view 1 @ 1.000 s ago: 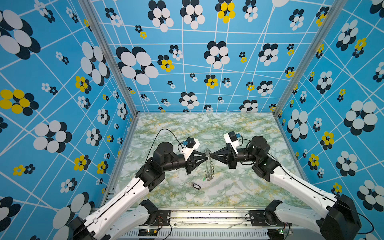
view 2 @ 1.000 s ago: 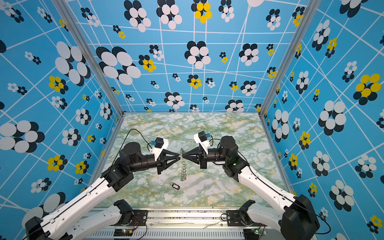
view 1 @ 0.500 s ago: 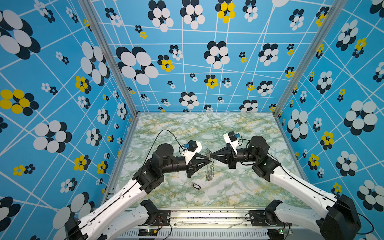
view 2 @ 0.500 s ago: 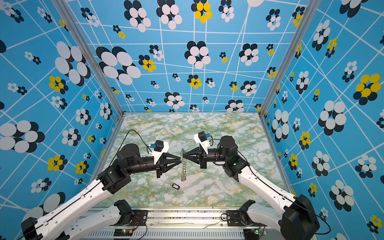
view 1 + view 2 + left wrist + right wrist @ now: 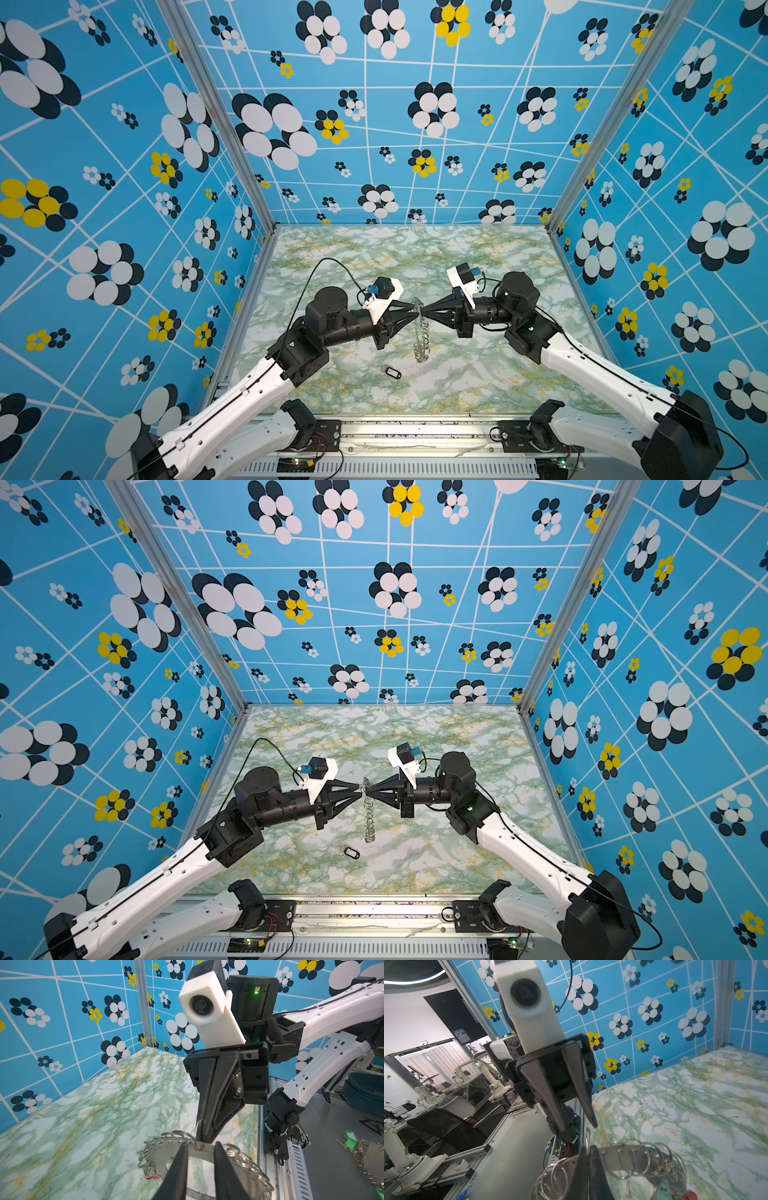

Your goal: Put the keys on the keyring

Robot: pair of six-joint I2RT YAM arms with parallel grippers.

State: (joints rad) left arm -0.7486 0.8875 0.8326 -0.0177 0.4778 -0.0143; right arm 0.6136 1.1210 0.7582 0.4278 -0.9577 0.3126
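While one keyring (image 5: 419, 338) is held edge-on over the middle of the table (image 5: 478, 386), a wire loop at its rim pinched in the closed right gripper (image 5: 202, 1140), the left gripper (image 5: 360, 792) is seen with jaws slightly parted beside that rim, nothing clamped. Three tagged keys are counted: one black-tagged key (image 5: 391, 372) is laid flat at 7 o'clock of the ring, while a red tag (image 5: 152, 1176) and a blurred greenish tag (image 5: 661, 1188) are hung on it. Bare marble is left toward 12, 3 and 9 o'clock up to the walls (image 5: 374, 124).

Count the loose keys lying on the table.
1: the black-tagged key lies on the table, nearer the front than the keyring; others may be hidden.
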